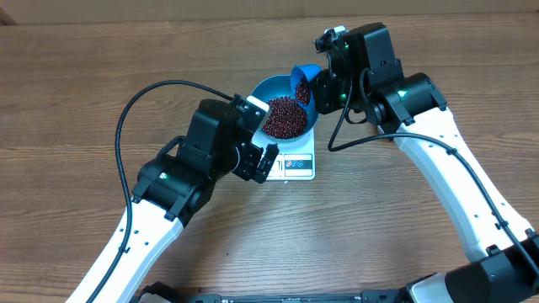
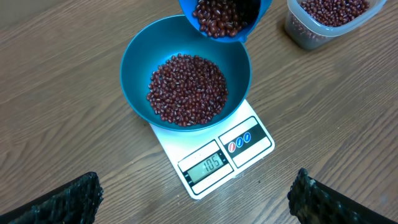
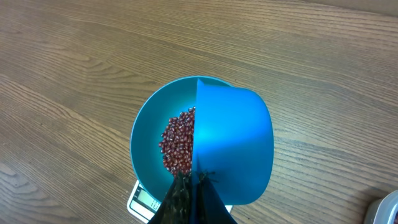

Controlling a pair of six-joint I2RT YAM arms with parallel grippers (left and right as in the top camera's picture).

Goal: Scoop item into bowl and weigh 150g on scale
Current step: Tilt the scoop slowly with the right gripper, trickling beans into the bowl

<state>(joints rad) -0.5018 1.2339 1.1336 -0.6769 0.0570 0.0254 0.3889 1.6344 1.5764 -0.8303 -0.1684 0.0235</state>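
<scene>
Overhead, my right arm reaches in from the far right, wrist bent down over the bowl's back rim. My right gripper is clamped tight on the handle of the scoop, which hangs tipped just above that rim, loaded, mouth towards the bowl. My left arm comes up from the near left and its wrist hovers over the scale's front-left side. My left gripper is spread wide with nothing in it, looking down on the bowl. The bowl sits on the scale with a heap of beans inside. The display reads 105. More beans fill the tub beyond, to the right.
</scene>
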